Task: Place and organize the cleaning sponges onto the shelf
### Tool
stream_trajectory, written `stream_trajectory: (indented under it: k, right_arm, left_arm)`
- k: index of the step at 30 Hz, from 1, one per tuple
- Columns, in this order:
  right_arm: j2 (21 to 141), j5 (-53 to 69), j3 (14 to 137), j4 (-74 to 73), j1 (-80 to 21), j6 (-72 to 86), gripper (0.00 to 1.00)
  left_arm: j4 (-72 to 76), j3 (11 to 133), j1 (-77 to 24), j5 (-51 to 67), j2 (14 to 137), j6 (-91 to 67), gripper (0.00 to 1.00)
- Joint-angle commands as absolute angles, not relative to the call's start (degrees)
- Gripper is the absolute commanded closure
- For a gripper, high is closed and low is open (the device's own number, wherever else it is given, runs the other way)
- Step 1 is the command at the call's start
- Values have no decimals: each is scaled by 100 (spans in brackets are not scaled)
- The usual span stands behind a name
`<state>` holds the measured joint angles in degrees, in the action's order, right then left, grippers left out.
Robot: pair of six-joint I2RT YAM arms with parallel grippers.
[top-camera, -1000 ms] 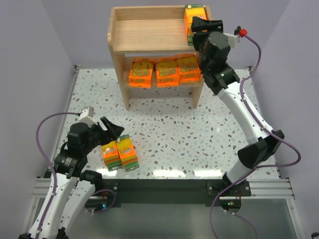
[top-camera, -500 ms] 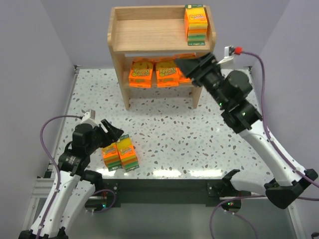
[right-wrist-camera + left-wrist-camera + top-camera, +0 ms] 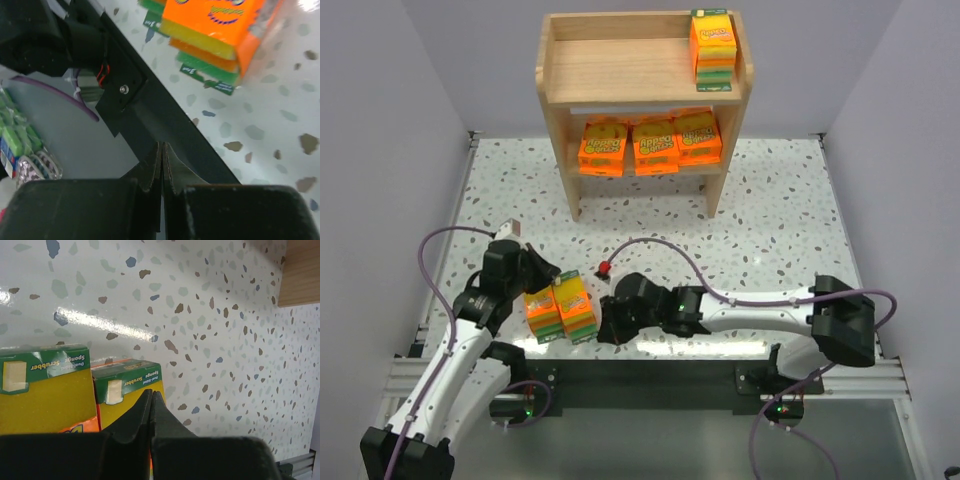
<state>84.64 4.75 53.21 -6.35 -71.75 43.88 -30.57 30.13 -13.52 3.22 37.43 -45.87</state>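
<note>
The right gripper (image 3: 611,326), fingers pressed together, lies low just beside the two sponge packs (image 3: 561,310) on the table (image 3: 770,230). The left gripper (image 3: 546,268), likewise closed, is at their other side. Open wide first, straddle one pack only, then carry it to the shelf (image 3: 620,70).

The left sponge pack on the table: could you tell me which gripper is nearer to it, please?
Left. The left gripper sits at the far end of the pack; the right gripper lies on the other side of the neighbouring pack.
</note>
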Motion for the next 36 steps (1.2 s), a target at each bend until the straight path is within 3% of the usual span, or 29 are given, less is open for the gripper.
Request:
stream_trajectory:
  k: [1, 6, 13, 24, 30, 36]
  right_arm:
    - [8849, 475, 5501, 202, -7488, 4403, 100]
    - [9982, 255, 5949, 422, -7778, 4605, 100]
    - [10388, -983, 6170, 475, -7638, 4667, 100]
    - [10450, -1757, 6169, 800, -6259, 4720, 100]
    - [10381, -1521, 6389, 607, -5792, 4413, 100]
    - [9915, -986, 6048, 492, -5801, 4561, 58]
  left_arm:
    - [-2427, 3006, -1345, 167, 3928, -4509, 100]
    - [-2198, 2839, -1345, 211, 4166, -4421, 100]
    - [-1969, 2619, -1345, 167, 4271, -4333, 100]
    - [-1441, 1960, -1345, 852, 4447, -4482, 100]
    - [-1432, 1828, -1345, 975, 4359, -4474, 100]
    - [-1433, 1889, -1345, 1081, 4157, -4535, 100]
